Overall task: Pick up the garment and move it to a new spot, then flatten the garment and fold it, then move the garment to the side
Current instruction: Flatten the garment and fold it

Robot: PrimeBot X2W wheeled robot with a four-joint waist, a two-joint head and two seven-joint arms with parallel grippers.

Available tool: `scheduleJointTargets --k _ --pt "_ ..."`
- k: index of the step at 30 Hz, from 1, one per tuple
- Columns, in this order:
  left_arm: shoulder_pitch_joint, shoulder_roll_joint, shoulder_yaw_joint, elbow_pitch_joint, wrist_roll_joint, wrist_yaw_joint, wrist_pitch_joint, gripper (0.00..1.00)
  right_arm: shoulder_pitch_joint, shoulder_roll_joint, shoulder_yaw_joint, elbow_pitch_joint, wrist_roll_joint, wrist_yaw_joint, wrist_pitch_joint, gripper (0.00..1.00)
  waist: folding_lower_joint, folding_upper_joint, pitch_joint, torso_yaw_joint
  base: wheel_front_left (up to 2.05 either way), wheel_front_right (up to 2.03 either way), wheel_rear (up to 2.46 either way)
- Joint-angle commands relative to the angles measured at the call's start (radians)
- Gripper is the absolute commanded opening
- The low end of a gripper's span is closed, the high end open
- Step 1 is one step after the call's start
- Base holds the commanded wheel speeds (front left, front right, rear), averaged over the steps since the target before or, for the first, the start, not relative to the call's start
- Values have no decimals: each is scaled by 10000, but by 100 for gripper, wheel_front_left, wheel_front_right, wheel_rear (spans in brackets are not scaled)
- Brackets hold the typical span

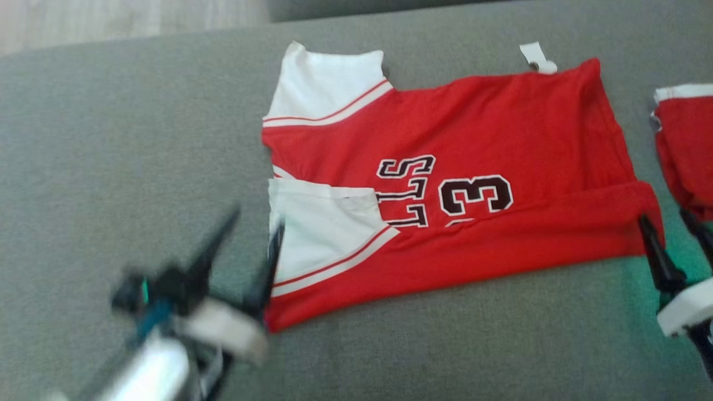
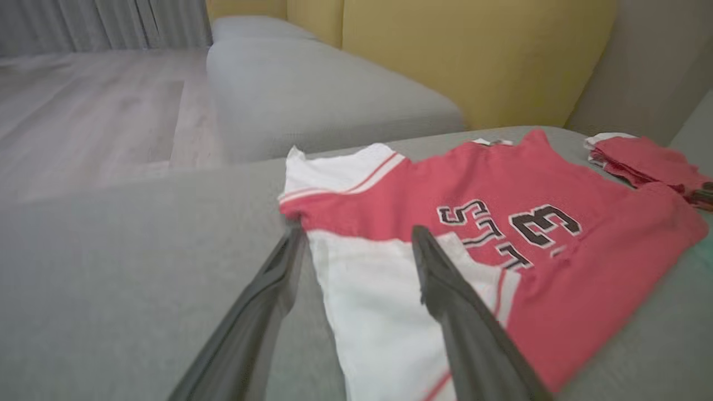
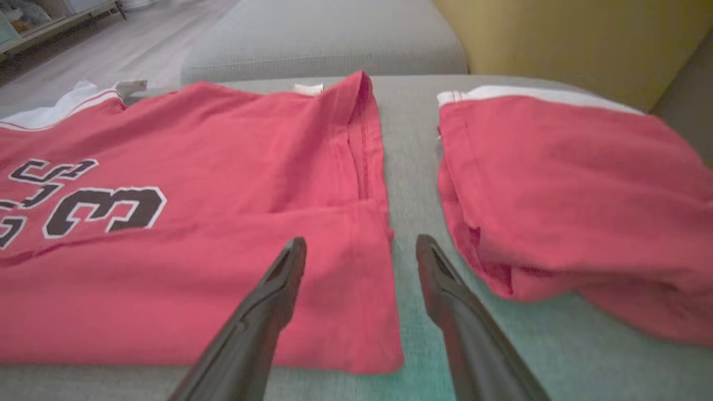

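Note:
The garment [image 1: 501,133] is a red jersey with white sleeves and a dark "3", lying flat on the grey cushion [image 1: 111,139]. Its near long edge is folded over onto the front. My left gripper [image 1: 257,220] is open at the sleeve end, blurred, one finger just beside the white sleeve's edge. In the left wrist view the open left gripper [image 2: 357,229] straddles that sleeve of the garment [image 2: 423,189]. My right gripper [image 1: 664,217] stands open at the hem corner. The right wrist view has the right gripper [image 3: 361,240] spread over the garment's [image 3: 223,139] folded hem corner, holding nothing.
A second folded red garment [image 1: 688,145] lies just right of the jersey, close to the right gripper, seen larger as a folded red garment [image 3: 557,178]. A white tag [image 1: 537,58] sticks out at the far edge. Yellow back cushion [image 2: 473,55], another grey seat [image 2: 312,94] and wood floor [image 2: 83,111] lie beyond.

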Motion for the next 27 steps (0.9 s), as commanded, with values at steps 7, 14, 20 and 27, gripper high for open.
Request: scheduleJointTargets --k 7,14,20,27 --pt "-5158 408 467 916 -201 -1782 2295 100 -432 338 -377 -1672 -991 -9 501 100 -1 0 1214 -810 0 0 0" --pt "-8735 551 -110 4161 -1026 -2650 5091 100 -1079 709 -80 -2169 -1370 -9 675 100 -1 0 2051 -1825 0 0 0" --pt "-9991 1220 -1029 5756 -1477 -2717 6406 100 -1381 1019 279 -1907 -1453 -9 510 100 -1 0 2418 -2552 0 0 0" --pt "-10522 1929 -1502 6766 -1797 -2720 6447 100 -1551 1175 578 -1514 -1449 -9 262 100 -1 0 2648 -3059 0 0 0"
